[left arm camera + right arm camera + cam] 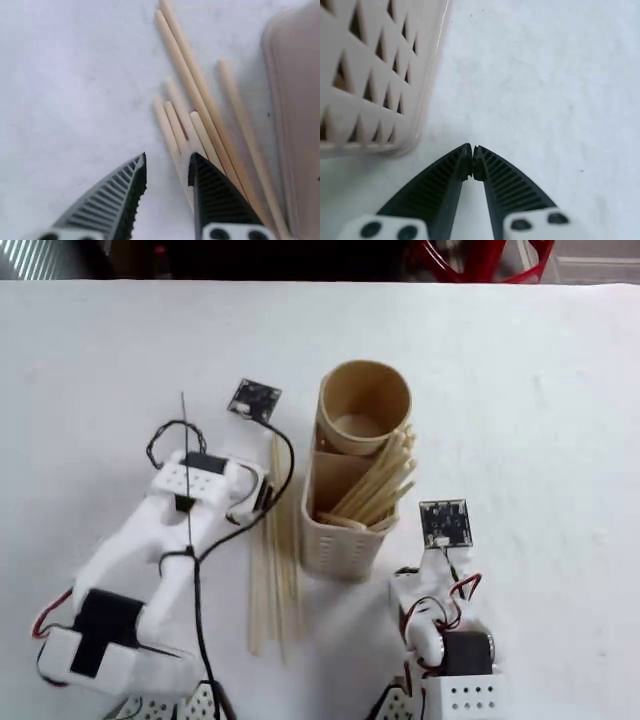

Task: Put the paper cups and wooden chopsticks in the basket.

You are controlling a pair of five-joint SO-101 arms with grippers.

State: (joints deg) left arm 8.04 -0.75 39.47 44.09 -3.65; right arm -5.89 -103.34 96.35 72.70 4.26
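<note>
High view: the beige perforated plastic basket (335, 540) sits mid-table, nearer the back edge. One tan paper cup (363, 405) stands in its far end, mouth up. A bundle of pale wooden chopsticks (385, 485) leans inside the near part, tips over the right rim. More loose wooden chopsticks (272, 570) lie flat on the white table (540, 390), just beside the basket's left wall, running toward the front edge. My left gripper (167, 165) is low over them, fingers spread, nothing between; one finger (215, 195) overlaps some stick ends. My right gripper (472, 155) is over bare table near the basket's right wall, fingers pressed together, holding nothing.
</note>
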